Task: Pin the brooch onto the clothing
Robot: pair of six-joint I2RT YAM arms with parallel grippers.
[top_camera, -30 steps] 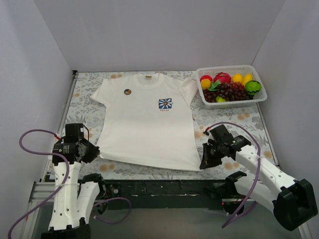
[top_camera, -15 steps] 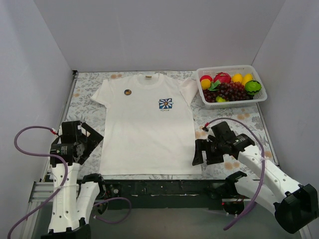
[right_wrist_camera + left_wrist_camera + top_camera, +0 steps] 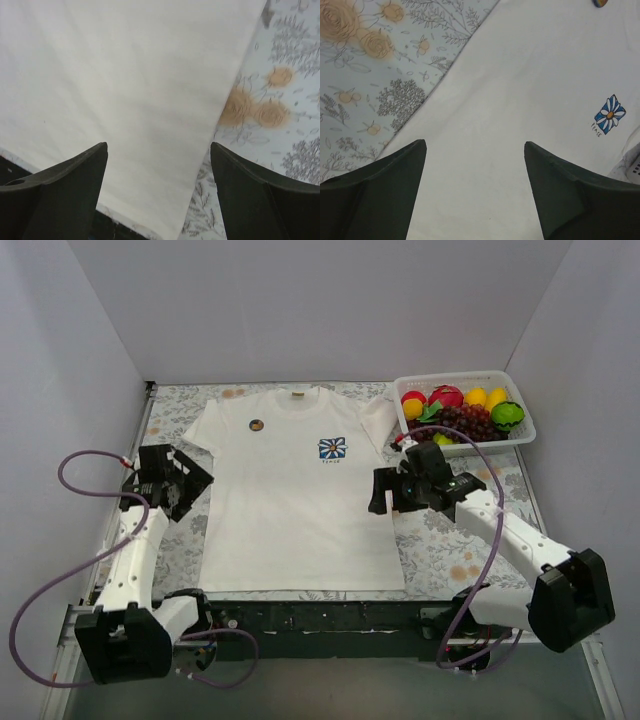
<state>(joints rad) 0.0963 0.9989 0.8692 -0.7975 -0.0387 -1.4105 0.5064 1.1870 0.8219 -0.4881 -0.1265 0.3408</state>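
Over the shirt's left edge, left gripper hovers with its fingers spread wide and nothing between them. Arm stretches forward from its base, wrist turned inward toward the cloth, and a purple cable loops out on its outer side. Left wrist view: under the tips is plain white T-shirt, with its side edge running diagonally to the gripper's left and floral tablecloth past that. Flower print lies flat on the shirt's chest, ahead and to the right of this gripper, well apart. Brooch, a small round badge, sits further ahead, near the shoulder.

Right gripper is over the shirt's right edge, also wide open and empty. Arm is extended long from its base, angled inward. Right wrist view: shirt edge passes diagonally between the fingers, with cloth to the left, tablecloth to the right and a dark strip at the lower left corner. Brooch is ahead and inward of it, apart.

Fruit basket stands just beyond the right wrist, on its outer side. Bare tablecloth runs outside each gripper up to the white side walls.
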